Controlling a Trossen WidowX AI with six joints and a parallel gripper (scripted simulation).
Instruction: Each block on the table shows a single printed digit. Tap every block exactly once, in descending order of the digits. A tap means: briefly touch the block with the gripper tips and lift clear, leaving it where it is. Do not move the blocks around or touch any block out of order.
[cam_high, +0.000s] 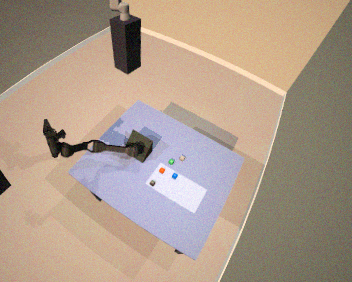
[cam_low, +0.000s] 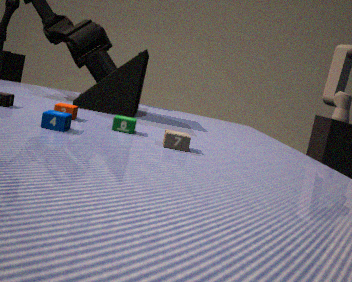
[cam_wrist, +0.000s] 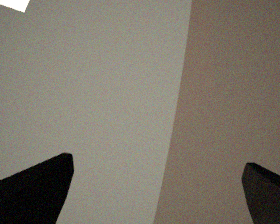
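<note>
The gripper (cam_high: 54, 128) (cam_wrist: 160, 170) has its two dark fingers wide apart with nothing between them, well away from the blocks and out past the table edge. Its dark arm (cam_high: 112, 148) (cam_low: 89, 41) reaches back to a wedge-shaped base on the pale blue, finely striped table (cam_high: 115, 175) (cam_low: 175, 225). Beyond the base lie five small blocks: a green block (cam_high: 171, 161) (cam_low: 124, 124) with a pale underlined digit that looks like 6, a beige-grey block (cam_high: 182, 158) (cam_low: 177, 140) showing 7, an orange block (cam_high: 162, 170) (cam_low: 66, 110) whose digit is too blurred to tell, a blue block (cam_high: 174, 176) (cam_low: 56, 121) showing 4, and a blackish block (cam_high: 152, 183) (cam_low: 6, 99) with no readable digit. Orange and blue sit on a white sheet (cam_high: 187, 192), blackish near its corner, green and beige-grey outside it
</note>
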